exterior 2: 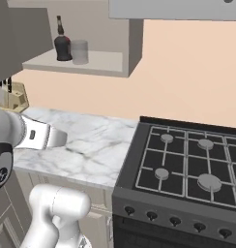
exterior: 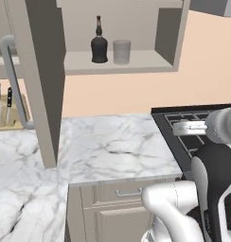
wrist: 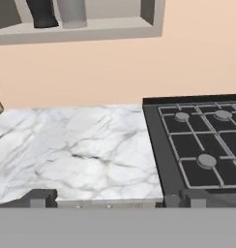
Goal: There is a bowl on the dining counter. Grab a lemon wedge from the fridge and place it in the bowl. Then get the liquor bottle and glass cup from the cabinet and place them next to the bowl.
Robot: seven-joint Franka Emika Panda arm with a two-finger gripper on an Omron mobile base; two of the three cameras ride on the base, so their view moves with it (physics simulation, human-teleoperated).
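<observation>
The cabinet (exterior: 136, 64) stands open above the worktop. On its shelf are the squat black liquor bottle (exterior: 99, 45) and, just to its right, the greyish glass cup (exterior: 121, 52); both also sit at the upper left in the right base view, bottle (exterior 2: 62, 46) and cup (exterior 2: 80, 52). The hand view cuts off their tops, bottle (wrist: 41, 13) and cup (wrist: 71, 13). My gripper (exterior: 184, 127) (exterior 2: 59, 139) (wrist: 115, 201) hangs open and empty over the worktop's front edge, well below the shelf. The bowl, lemon wedge, fridge and dining counter are out of view.
The open cabinet door (exterior: 41, 80) with its white handle (exterior: 11, 71) juts out at the left. A marble worktop (exterior: 112, 151) over cream drawers runs beneath. A black gas stove (exterior 2: 187, 164) lies to the right. A knife block (exterior 2: 13, 97) stands at the left.
</observation>
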